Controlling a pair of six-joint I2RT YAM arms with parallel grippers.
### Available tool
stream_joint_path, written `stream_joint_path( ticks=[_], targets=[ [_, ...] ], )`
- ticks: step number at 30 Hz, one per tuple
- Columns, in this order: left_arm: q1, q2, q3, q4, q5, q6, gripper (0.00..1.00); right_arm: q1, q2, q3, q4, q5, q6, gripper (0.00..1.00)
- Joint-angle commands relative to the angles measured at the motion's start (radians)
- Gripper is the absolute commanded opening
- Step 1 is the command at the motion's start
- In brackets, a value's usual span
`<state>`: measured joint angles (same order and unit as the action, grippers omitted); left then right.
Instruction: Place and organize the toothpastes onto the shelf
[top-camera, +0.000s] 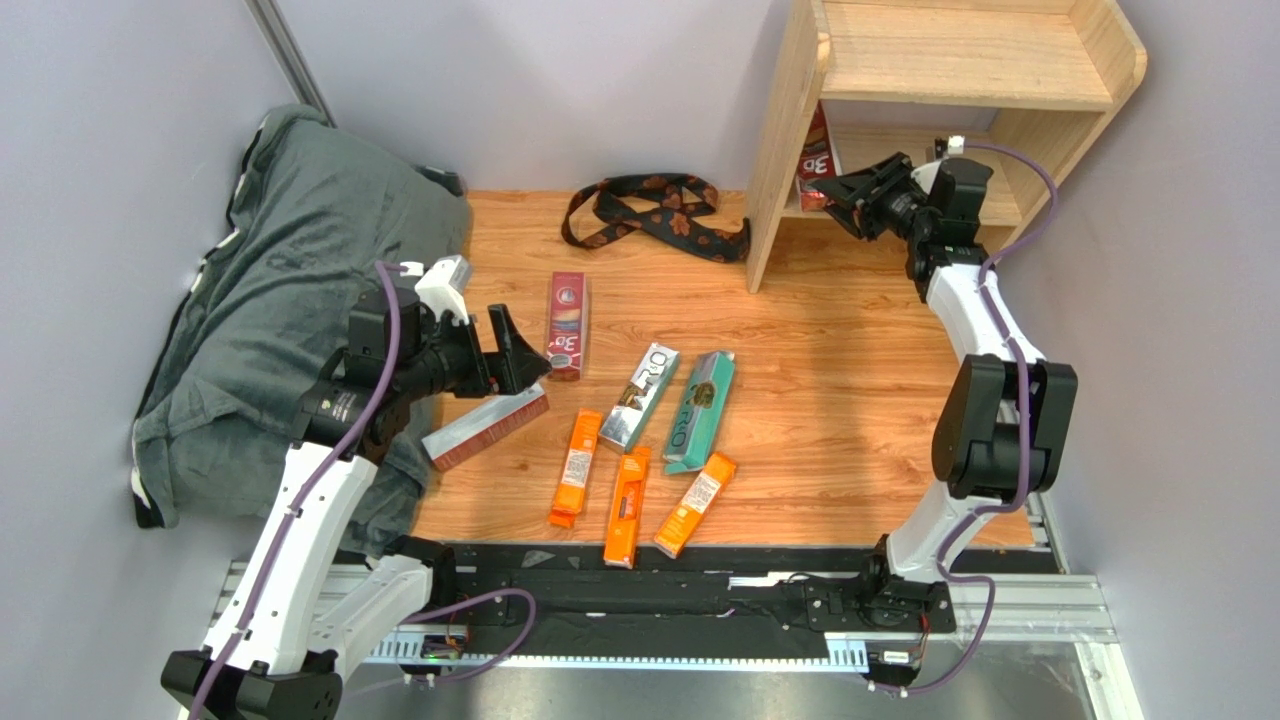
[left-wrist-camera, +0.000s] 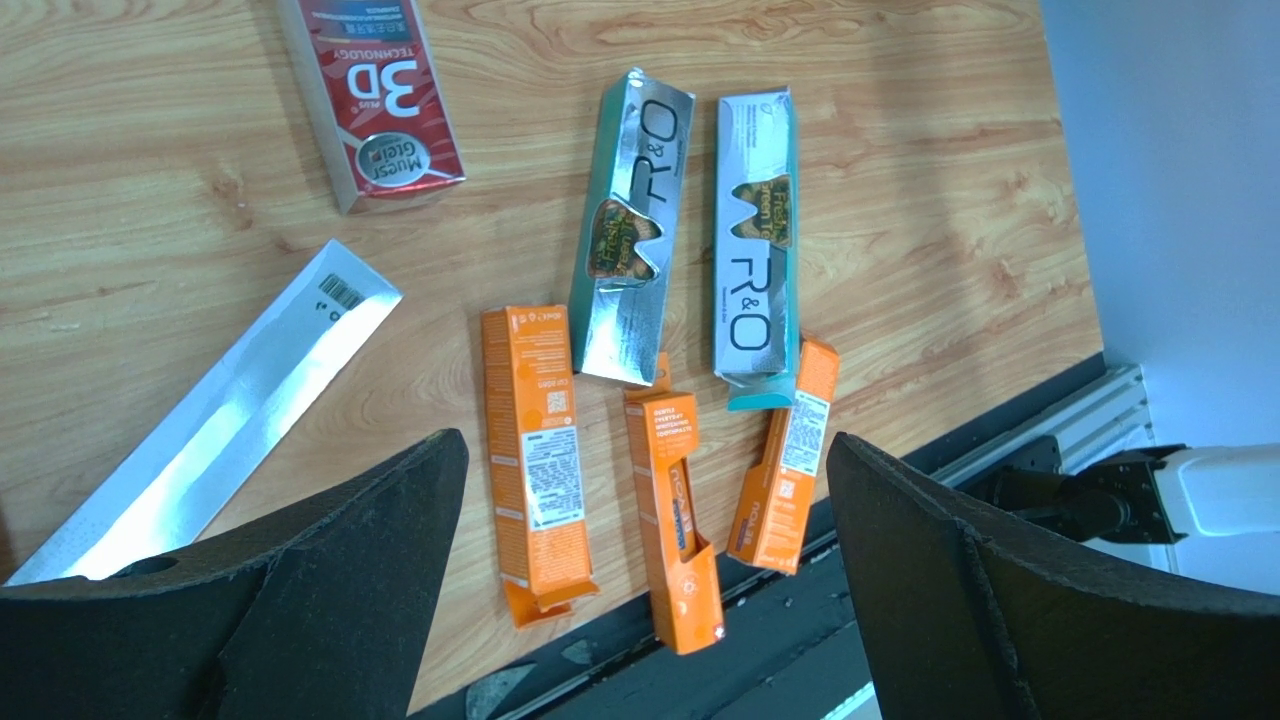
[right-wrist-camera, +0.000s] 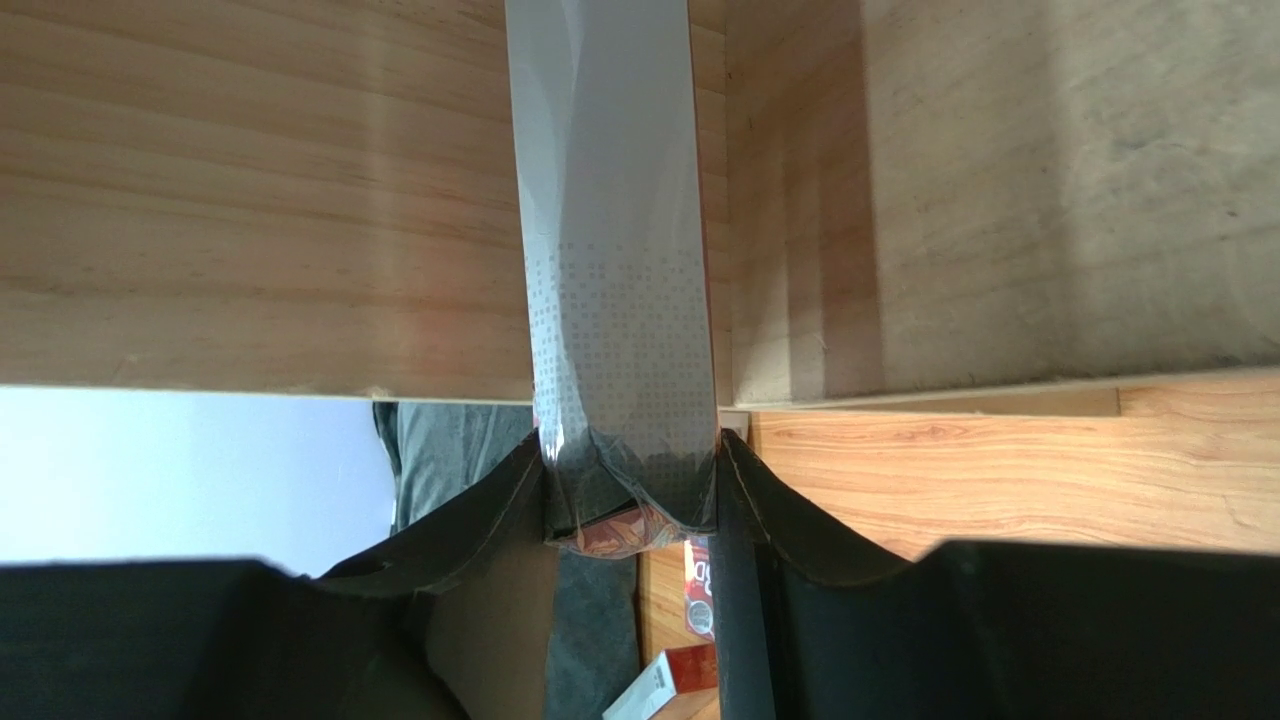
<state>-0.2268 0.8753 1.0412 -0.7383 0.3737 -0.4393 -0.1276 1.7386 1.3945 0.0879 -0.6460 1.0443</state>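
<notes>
My right gripper (top-camera: 836, 191) is shut on a dark red toothpaste box (top-camera: 816, 158), holding it level inside the lower tier of the wooden shelf (top-camera: 962, 60). In the right wrist view the box's silver side (right-wrist-camera: 616, 285) extends from the shut gripper (right-wrist-camera: 631, 483) against the shelf (right-wrist-camera: 226, 195) panel. My left gripper (top-camera: 519, 365) hangs open over the floor. Below it lie a red "3D" box (left-wrist-camera: 376, 98), a red box showing its silver side (left-wrist-camera: 211, 435), a silver box (left-wrist-camera: 631, 225), a teal box (left-wrist-camera: 754, 233) and three orange boxes (left-wrist-camera: 538, 450) (left-wrist-camera: 676, 518) (left-wrist-camera: 781, 477). Nothing sits in the left gripper (left-wrist-camera: 646, 450).
A black-and-brown patterned strap (top-camera: 646, 210) lies by the shelf's left side. A dark grey cloth (top-camera: 286, 285) is heaped at the left. A black rail (top-camera: 676, 570) runs along the near edge; the middle orange box overhangs it. Grey walls close in at the left, back and right.
</notes>
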Motion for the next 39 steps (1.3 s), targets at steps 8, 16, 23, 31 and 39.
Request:
stream_joint_path(
  ticks=[8,16,23,31,39],
  targets=[
    [0.004,-0.018,-0.004,0.005,0.028,0.013,0.98,0.051,0.073,0.126,0.007,-0.024,0.002,0.26],
    [0.004,-0.025,-0.004,-0.007,0.028,0.016,0.98,0.062,0.059,0.097,-0.063,-0.015,-0.044,0.30],
    [0.004,-0.038,-0.010,-0.012,0.033,0.013,0.98,0.062,0.055,0.112,-0.152,-0.037,-0.090,0.55],
    [0.004,-0.044,-0.026,-0.009,0.037,0.010,0.98,0.059,-0.028,-0.007,-0.042,-0.035,-0.079,0.80],
    [0.004,-0.048,-0.055,-0.003,0.047,0.008,0.98,0.059,-0.103,-0.092,0.023,-0.012,-0.078,0.86]
  ],
)
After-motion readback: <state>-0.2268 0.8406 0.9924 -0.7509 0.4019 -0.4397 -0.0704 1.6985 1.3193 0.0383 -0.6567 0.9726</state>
